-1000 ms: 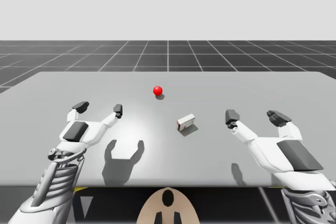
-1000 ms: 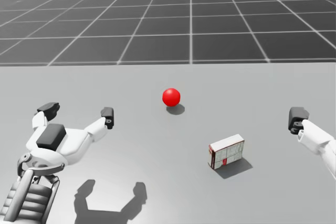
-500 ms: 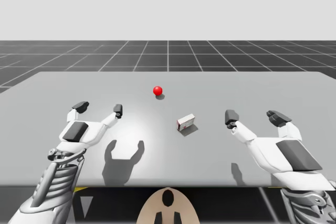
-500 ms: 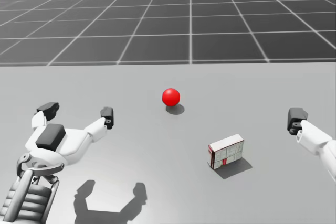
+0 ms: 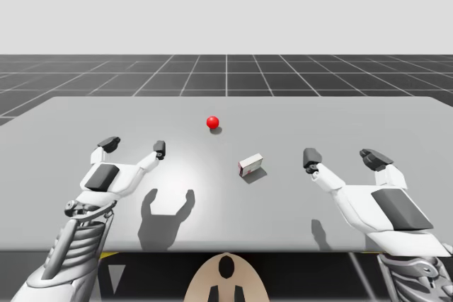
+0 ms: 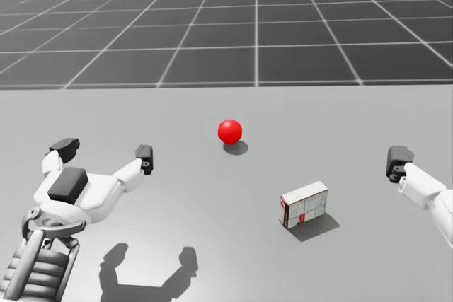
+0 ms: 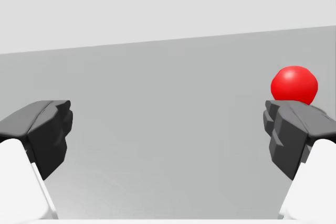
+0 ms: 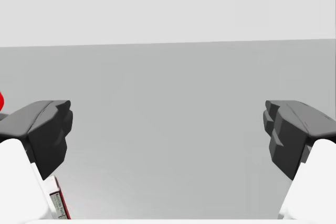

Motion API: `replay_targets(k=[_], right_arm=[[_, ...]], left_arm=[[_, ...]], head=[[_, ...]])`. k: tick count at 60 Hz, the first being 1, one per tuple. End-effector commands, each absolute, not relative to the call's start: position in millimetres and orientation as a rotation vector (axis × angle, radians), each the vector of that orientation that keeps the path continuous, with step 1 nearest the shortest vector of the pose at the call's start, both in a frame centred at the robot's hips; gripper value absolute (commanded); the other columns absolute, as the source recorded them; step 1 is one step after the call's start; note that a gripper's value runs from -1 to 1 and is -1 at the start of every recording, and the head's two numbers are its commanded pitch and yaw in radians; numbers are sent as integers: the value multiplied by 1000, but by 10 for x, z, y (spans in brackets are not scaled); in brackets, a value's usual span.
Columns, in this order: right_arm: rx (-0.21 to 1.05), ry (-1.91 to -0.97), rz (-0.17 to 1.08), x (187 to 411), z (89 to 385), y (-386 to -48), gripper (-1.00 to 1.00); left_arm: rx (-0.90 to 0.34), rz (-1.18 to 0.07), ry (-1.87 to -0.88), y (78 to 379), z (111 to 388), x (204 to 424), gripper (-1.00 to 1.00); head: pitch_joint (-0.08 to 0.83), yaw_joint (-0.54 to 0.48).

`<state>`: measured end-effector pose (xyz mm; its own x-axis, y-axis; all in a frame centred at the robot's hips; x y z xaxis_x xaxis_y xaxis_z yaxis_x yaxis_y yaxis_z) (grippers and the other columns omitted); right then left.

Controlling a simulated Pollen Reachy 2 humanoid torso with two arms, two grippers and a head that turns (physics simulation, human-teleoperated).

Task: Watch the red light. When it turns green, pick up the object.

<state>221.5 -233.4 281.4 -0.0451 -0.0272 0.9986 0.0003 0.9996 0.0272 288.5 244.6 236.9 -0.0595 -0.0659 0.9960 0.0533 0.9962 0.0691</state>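
Note:
The light is a red ball (image 5: 212,122) (image 6: 230,131) on the grey table (image 5: 368,122), far of centre. A small white box with a red end (image 5: 250,165) (image 6: 305,204) stands on its long narrow side to the right of the ball and nearer to me. My left gripper (image 5: 134,146) (image 6: 105,153) hovers open left of both, nothing between its fingers; in the left wrist view the red ball (image 7: 294,85) sits beyond one fingertip. My right gripper (image 5: 343,158) hovers open to the right of the box; a corner of the box (image 8: 59,203) peeks beside one finger in the right wrist view.
The table's far edge (image 5: 226,97) runs across the back, with a dark gridded floor (image 5: 226,72) beyond. Both arms cast shadows on the near part of the table (image 5: 166,210).

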Motion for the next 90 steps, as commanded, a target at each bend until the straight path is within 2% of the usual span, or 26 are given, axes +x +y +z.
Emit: replay_targets(k=[1, 19, 30, 43, 51, 62, 65, 68, 70, 72, 75, 83, 90], right_arm=[[27, -1614, -34, 2212, 2802, -2319, -1000], [20, -1613, -30, 2217, 2796, -2321, -1000], [18, -1611, -31, 2224, 2789, -2323, -1000], [16, -1602, -30, 2243, 2762, -2312, -1000], [2, -1605, -34, 2250, 2767, -2301, -1000], [74, -1555, -46, 2315, 2737, -2281, -1000], [124, -1531, -13, 2335, 2717, -2221, -1000], [122, -1539, 42, 2324, 2679, -2104, -1000], [138, -1568, 36, 2316, 2659, -2023, -1000], [152, -1563, 65, 2301, 2652, -1972, -1000], [223, -1556, 33, 2297, 2626, -1898, -1000], [372, -1526, 177, 2337, 2475, -1750, -1000], [419, -1503, 308, 2390, 2252, -1610, -1000]], left_arm=[[10, -98, -1627, 2445, 2369, 2884, -1000], [10, -101, -1627, 2443, 2367, 2883, -1000], [10, -102, -1626, 2444, 2366, 2882, -1000], [7, -104, -1625, 2447, 2368, 2882, -1000], [4, -104, -1623, 2447, 2368, 2883, -1000], [1, -105, -1619, 2444, 2368, 2887, -1000], [1, -103, -1618, 2445, 2369, 2889, -1000], [2, -101, -1617, 2447, 2367, 2892, -1000], [2, -100, -1616, 2447, 2367, 2891, -1000], [2, -99, -1616, 2447, 2366, 2891, -1000], [2, -99, -1616, 2446, 2365, 2890, -1000], [6, -97, -1615, 2446, 2359, 2891, -1000], [11, -98, -1611, 2444, 2355, 2891, -1000]], head=[[437, 91], [443, 88], [516, 33], [604, -87], [630, -86], [648, -91], [646, -95], [645, -98], [647, -99], [648, -100], [648, -101], [650, -103], [651, -106]])
